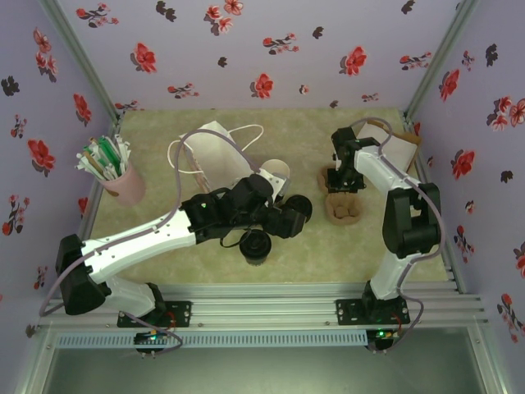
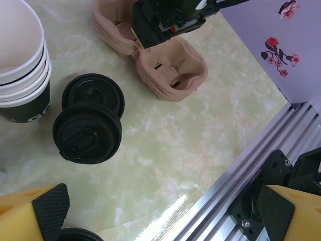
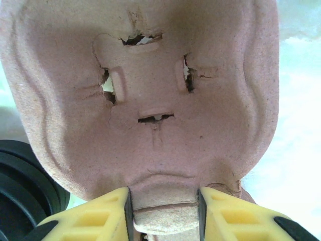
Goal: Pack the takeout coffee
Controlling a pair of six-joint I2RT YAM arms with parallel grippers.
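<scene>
pink cup: holds sticks; well left of the takeout coffee, against the bench's left edge.
paper bag: behind the coffee, slightly left.
left end effector: released, fingers spread wide with nothing between them; just behind the coffee.
takeout coffee: upright, lid on, standing free, with bare bench between it and the front rail.
loose lids: two overlapping, just behind and right of the coffee.
carrier stack: one, right of the coffee, open bench between.
right end effector: clenched on the neck between the carrier's two wells.
</scene>
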